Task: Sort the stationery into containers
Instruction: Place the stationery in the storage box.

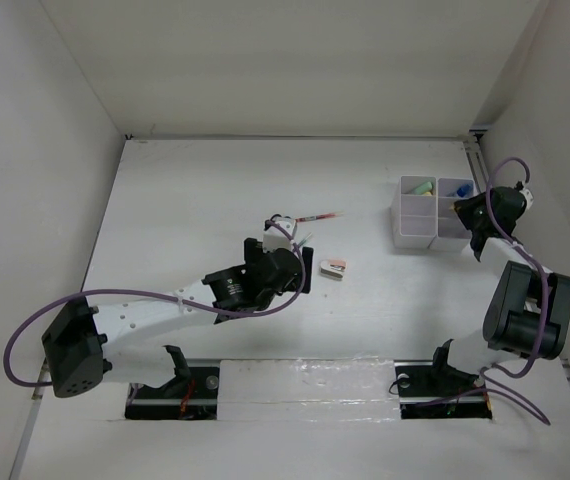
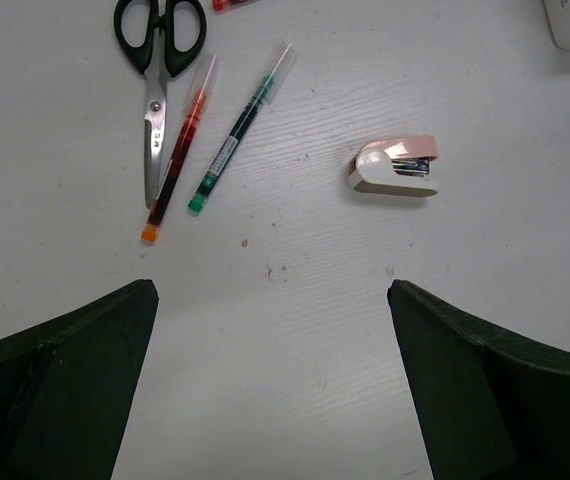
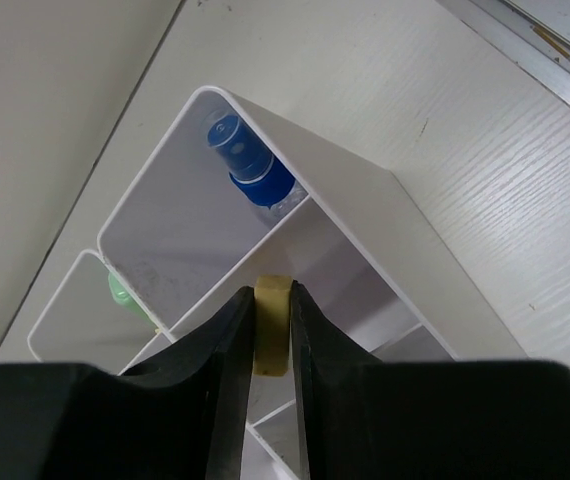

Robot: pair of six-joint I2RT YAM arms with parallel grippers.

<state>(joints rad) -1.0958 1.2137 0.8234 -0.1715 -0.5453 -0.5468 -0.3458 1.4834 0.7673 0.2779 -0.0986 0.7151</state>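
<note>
My right gripper (image 3: 271,300) is shut on a small yellowish block (image 3: 271,345) and holds it over a middle compartment of the white organizer box (image 3: 365,190). In the top view the right gripper (image 1: 467,212) is at the box's (image 1: 415,232) right side. A green marker (image 3: 120,290) and a blue-capped item (image 3: 250,165) stand in the box. My left gripper (image 2: 270,290) is open and empty above the table. Ahead of it lie black-handled scissors (image 2: 155,60), an orange-red pen (image 2: 180,150), a green pen (image 2: 237,135) and a white-pink, stapler-like item (image 2: 395,168).
A thin red pen (image 1: 317,217) lies just beyond the left gripper (image 1: 298,258). The white-pink item (image 1: 333,267) lies between the two arms. White walls close in the table on the left, back and right. A metal rail (image 3: 545,45) runs behind the box.
</note>
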